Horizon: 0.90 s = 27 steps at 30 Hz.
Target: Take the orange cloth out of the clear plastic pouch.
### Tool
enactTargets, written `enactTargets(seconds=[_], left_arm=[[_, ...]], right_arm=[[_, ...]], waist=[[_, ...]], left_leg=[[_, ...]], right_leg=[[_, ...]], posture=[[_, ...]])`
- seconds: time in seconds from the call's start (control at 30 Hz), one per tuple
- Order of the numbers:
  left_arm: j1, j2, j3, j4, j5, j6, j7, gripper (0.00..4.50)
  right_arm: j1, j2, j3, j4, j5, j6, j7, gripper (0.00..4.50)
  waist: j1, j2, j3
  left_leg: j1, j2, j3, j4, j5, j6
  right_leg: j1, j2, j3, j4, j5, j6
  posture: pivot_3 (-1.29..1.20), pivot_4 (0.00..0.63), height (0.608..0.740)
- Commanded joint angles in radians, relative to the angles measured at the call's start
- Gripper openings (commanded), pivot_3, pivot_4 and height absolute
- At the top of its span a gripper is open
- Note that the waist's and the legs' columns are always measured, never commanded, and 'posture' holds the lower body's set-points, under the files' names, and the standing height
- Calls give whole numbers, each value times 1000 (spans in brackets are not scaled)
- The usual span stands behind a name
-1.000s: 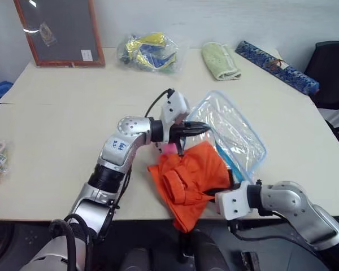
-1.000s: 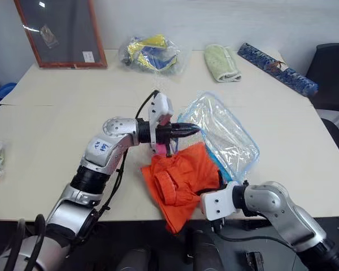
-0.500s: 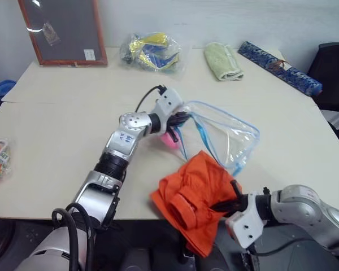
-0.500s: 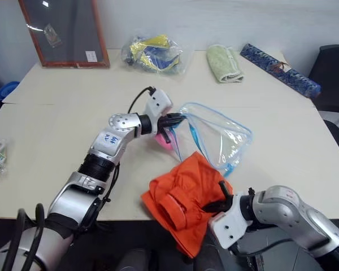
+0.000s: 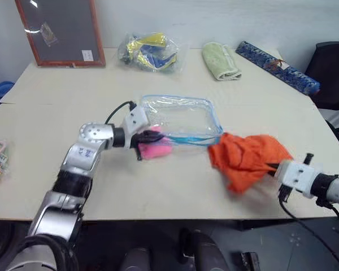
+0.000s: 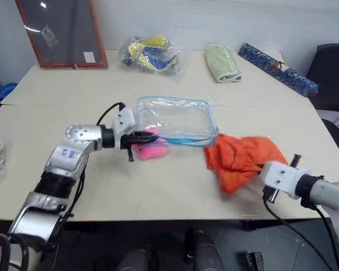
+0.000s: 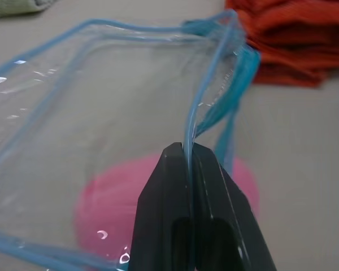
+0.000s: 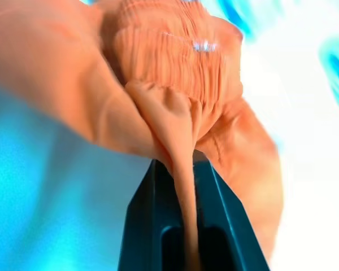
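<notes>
Table point(image 5: 56, 118): pale worktop carrying pouch and cloth near its middle and right front.
Clear plastic pouch point(image 5: 181, 117): flat at mid-table, empty-looking, mouth toward the front edge; light, slick, floppy film, best pinched at the stiffer blue zipper edging.
Orange cloth point(image 5: 246, 158): fully outside, bunched just beside the pouch mouth, toward the right front edge; soft, light, likely to drape and snag; best taken by a gathered fold.
Left gripper point(image 7: 187, 148): reaching in low from the left, clamped on the pouch's blue rim, above the pink plush charm point(image 5: 155, 149).
Right gripper point(image 8: 181, 166): stretched out to the right, pinching a fold of cloth.
</notes>
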Motion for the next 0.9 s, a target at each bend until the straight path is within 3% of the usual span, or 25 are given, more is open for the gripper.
enactTargets(seconds=[0.03, 0.33, 0.37, 0.47, 0.6, 0.7, 0.8, 0.9], left_arm=[[50, 28, 17, -154, -26, 57, -1, 0], [132, 94, 21, -278, -70, 83, -66, 0], [135, 104, 26, -274, -74, 81, -74, 0], [139, 131, 39, -255, -81, 85, -87, 651], [153, 154, 54, -250, -93, 69, -97, 1923], [160, 160, 97, -251, -137, 97, -100, 2835], [143, 175, 188, -227, -222, 175, -106, 3748], [121, 257, 272, -179, -310, 251, -189, 4431]], right_arm=[[-3, 64, -20, -38, 34, 92, -61, 43], [-23, 141, 54, 2, -34, 126, -135, 43], [-23, 137, 51, 10, -34, 118, -134, 256], [-22, 135, 30, 6, 2, 135, -112, 1012], [-6, 122, -13, -56, 76, 199, -70, 2392], [31, 104, -96, -141, 179, 289, -16, 3385], [104, 76, -273, -223, 327, 425, 58, 4402], [199, 33, -471, -257, 469, 579, 159, 4500]], waist=[[2, 0, 0], [-3, 0, 0], [-3, 0, 0], [-2, 0, 0], [-2, 0, 0], [0, 1, 0], [0, 1, 0], [1, 1, 0]], left_leg=[[0, 0, 0, 0, 0, 0], [0, 0, 0, 0, 0, 0], [0, 0, 0, 0, 0, 0], [0, 0, 0, 0, 0, 0], [0, 0, 0, 0, 0, 0], [0, 0, 0, 0, 0, 0], [0, 0, 0, 0, 0, 1], [-1, 0, -1, 0, 0, 1]], right_leg=[[0, 0, 0, 0, 0, 0], [-1, 0, 1, 0, 0, 0], [-1, 1, 1, 0, 0, 0], [-1, 0, 1, 0, 0, 0], [-1, 0, 1, 0, 0, 0], [-1, 1, 1, 0, 0, 0], [-1, 0, 1, 0, 0, 0], [-1, 1, 1, 0, 0, 0]], posture=[[0, 150, 740], [0, 150, 740], [0, 150, 740], [0, 150, 740], [0, 150, 740], [0, 150, 740], [0, 150, 740], [0, 150, 740]])
